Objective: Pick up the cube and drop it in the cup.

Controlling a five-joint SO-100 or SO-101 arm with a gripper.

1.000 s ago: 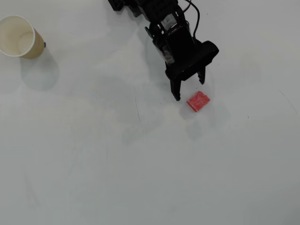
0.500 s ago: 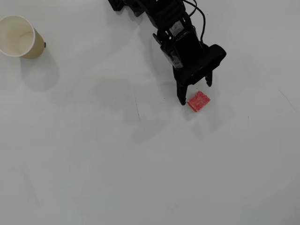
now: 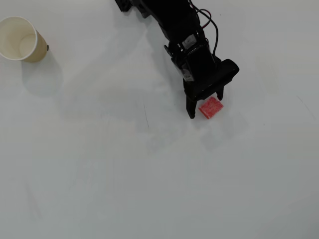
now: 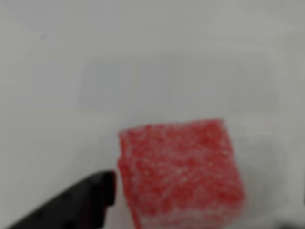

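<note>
Gripper (image 3: 205, 107) on the black arm sits low over the small speckled red-pink spongy cube (image 3: 211, 107), jaws spread with the block between them on the bare white table (image 3: 149, 174). Cream paper cup (image 3: 20, 39) stands well apart, nothing in between.

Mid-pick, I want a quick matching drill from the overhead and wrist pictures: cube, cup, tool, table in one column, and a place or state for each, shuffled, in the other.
Things:
1. cube
2. cup
3. tool
4. table

Places or states:
A. upright at the overhead view's top left corner, nothing inside
B. open, one finger on each side of the red block
C. flat on the surface, red and speckled
D. pale grey, with faint scuff lines

Pairs: 1-C, 2-A, 3-B, 4-D
</note>
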